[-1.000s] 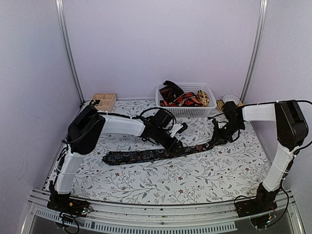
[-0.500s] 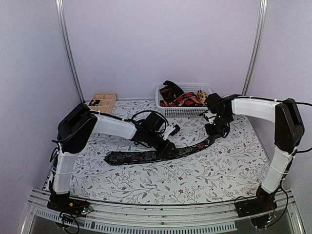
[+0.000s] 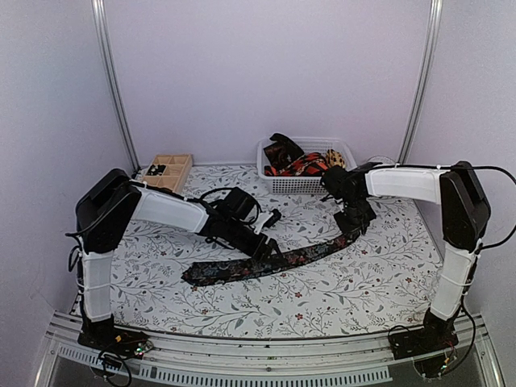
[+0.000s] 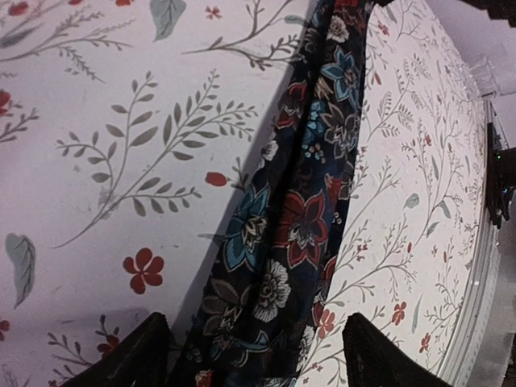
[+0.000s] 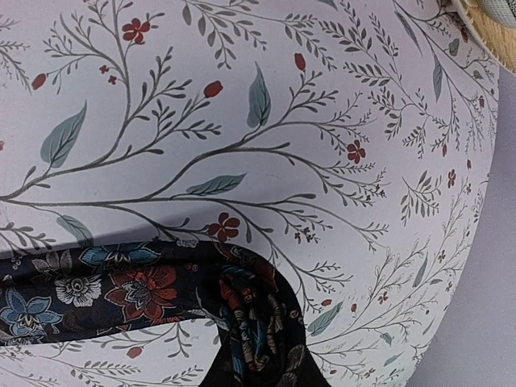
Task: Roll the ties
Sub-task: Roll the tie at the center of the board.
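Observation:
A dark floral tie (image 3: 242,268) lies stretched across the middle of the table, wide end at the left. My left gripper (image 3: 270,248) is down over its middle. In the left wrist view the tie (image 4: 298,218) runs between my two black fingers (image 4: 153,351), which stand wide apart on either side of it. My right gripper (image 3: 352,226) holds the narrow end at the right. In the right wrist view that end (image 5: 250,322) curls up off the table into the jaws, whose fingers are hidden by the fabric. More ties (image 3: 300,164) are heaped in the basket.
A white mesh basket (image 3: 310,185) stands at the back centre. A wooden compartment tray (image 3: 171,168) sits at the back left. A round woven mat (image 3: 379,164) lies right of the basket. The table has a floral cloth (image 3: 339,290).
My right gripper has risen a little and turned, carrying the narrow end of the tie. My left gripper has shifted left and nearer along the tie.

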Available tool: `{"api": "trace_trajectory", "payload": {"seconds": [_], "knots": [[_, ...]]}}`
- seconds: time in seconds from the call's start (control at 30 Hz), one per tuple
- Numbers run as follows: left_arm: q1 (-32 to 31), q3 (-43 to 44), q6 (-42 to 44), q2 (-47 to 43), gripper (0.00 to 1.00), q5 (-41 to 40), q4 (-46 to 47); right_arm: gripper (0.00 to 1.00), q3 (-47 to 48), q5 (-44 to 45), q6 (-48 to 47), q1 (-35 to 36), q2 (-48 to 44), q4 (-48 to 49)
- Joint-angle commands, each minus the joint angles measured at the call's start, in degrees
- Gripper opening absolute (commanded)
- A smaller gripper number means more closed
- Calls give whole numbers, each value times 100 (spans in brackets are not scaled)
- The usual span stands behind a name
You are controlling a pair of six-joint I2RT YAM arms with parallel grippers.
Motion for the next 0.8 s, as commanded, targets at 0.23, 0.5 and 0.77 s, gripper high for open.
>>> {"api": "trace_trajectory", "payload": {"seconds": [0.23,0.5,0.77], "knots": [[329,-629,-502,-448,83,-138,132,14,-470,1066,431,710,538,546],[339,-786,-569,-566,84,-306,165,14,-687,1867,635,856,563,569],[327,-844,-553,-495,80,-376,130,13,-772,2448,554,861,399,827]]}}
